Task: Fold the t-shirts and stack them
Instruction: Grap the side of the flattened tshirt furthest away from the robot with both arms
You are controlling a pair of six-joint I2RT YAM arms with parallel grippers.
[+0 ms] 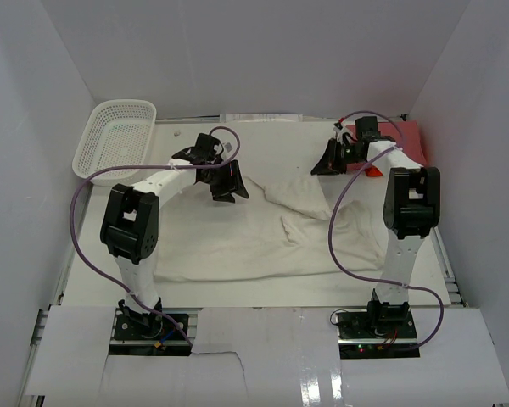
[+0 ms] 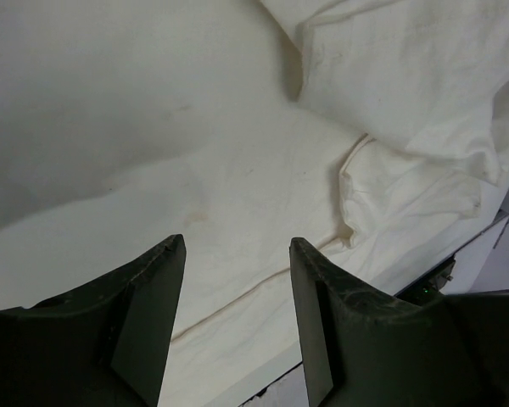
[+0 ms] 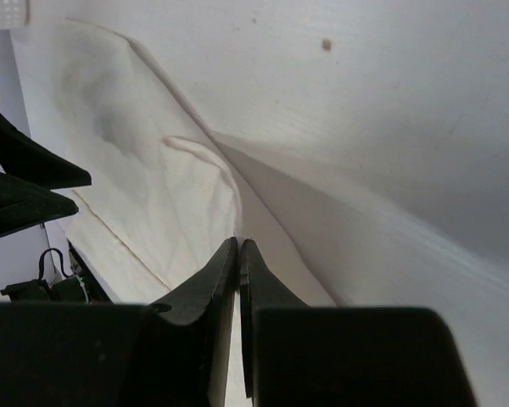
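Note:
The cream-white t-shirt (image 1: 263, 242) lies spread and rumpled over the middle of the table. The red t-shirt (image 1: 410, 136) lies at the back right corner, partly behind my right arm. My left gripper (image 1: 225, 185) hovers open over the white shirt's back left part; in its wrist view (image 2: 237, 243) only cloth (image 2: 237, 178) shows between the fingers, well below them. My right gripper (image 1: 322, 165) is at the shirt's back right edge. Its jaws (image 3: 238, 242) are pressed together right where the cloth's folded edge (image 3: 199, 182) ends, pinching that edge.
A white mesh basket (image 1: 119, 136) leans at the back left corner. White walls close in the table on three sides. Purple cables loop from both arms. The table's front edge and dark frame (image 2: 433, 284) show past the shirt.

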